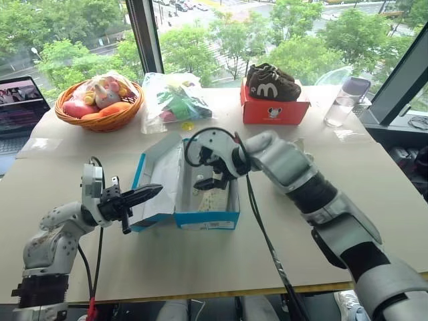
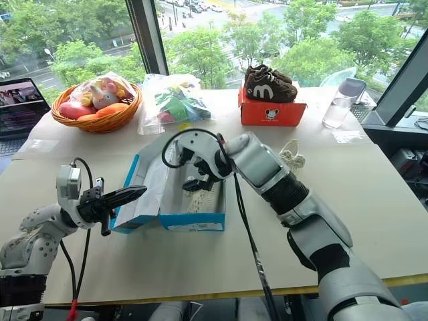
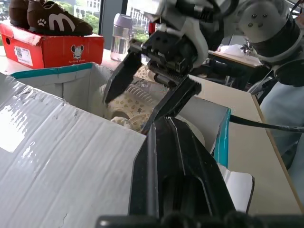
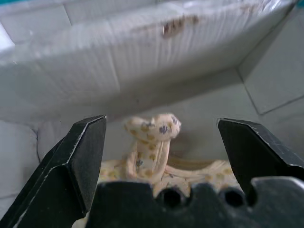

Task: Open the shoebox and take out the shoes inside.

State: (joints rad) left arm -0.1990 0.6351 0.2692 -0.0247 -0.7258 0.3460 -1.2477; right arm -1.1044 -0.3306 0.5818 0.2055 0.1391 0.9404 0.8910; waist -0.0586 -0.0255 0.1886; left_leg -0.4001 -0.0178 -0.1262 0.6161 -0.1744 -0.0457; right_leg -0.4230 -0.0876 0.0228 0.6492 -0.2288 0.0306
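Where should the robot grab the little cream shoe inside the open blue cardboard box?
Probably by the raised heel loop of the cream patterned shoe, coming down from above. The open blue cardboard shoebox has white walls all around it, so only the top is free, and the loop stands upright between the right hand's open fingers, narrow enough to pinch.

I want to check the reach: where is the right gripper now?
In the left eye view the right gripper, open, hangs over the open shoebox at the table's middle, just above the shoes.
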